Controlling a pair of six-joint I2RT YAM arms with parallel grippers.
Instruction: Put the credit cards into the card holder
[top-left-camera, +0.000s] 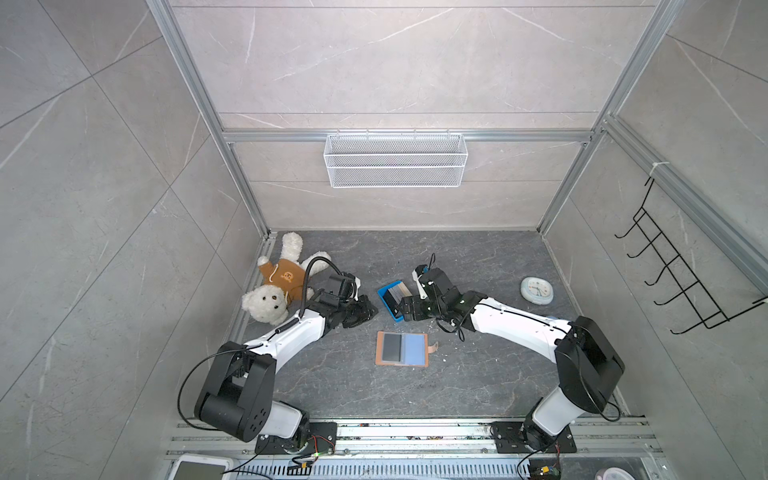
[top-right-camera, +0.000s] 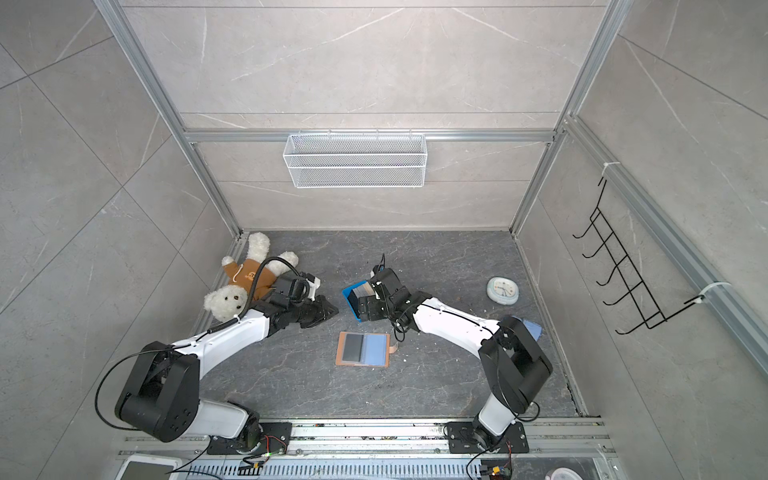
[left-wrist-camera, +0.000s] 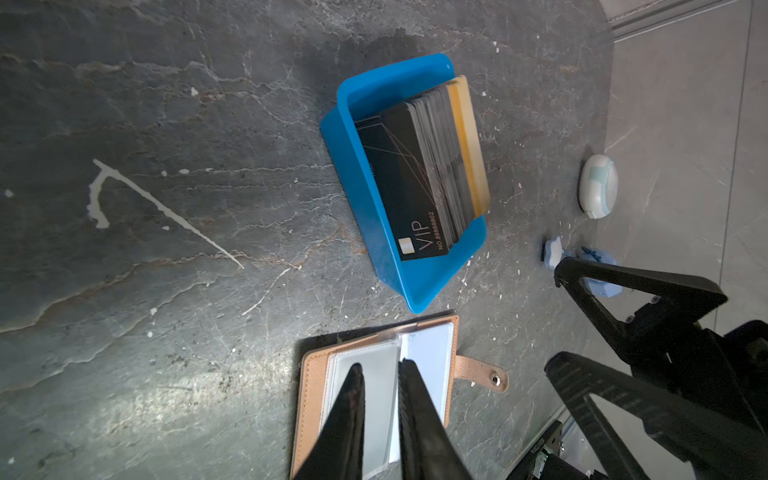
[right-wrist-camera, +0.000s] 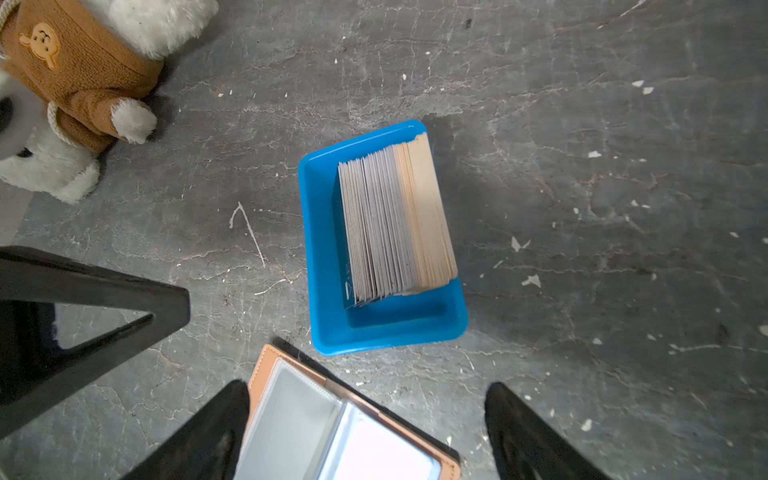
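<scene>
The credit cards (top-left-camera: 397, 293) stand on edge as a stack in a small blue tray (top-left-camera: 383, 291); the front one (left-wrist-camera: 415, 178) is black with "VIP" lettering. The tan card holder (top-left-camera: 402, 349) lies open on the table just in front of the tray, strap to the right. A dark rectangle shows in its left sleeve. My right gripper (top-left-camera: 405, 309) hangs wide open over the tray's near end, with nothing between its fingers (right-wrist-camera: 232, 403). My left gripper (left-wrist-camera: 381, 365) is left of the tray, almost shut and empty, with only a narrow slit between its fingers.
A teddy bear (top-left-camera: 274, 286) lies at the back left beside my left arm. A round pale clock (top-left-camera: 537, 290) sits at the right. A white mesh basket (top-left-camera: 395, 160) hangs on the back wall and a black hook rack (top-left-camera: 681, 270) on the right wall.
</scene>
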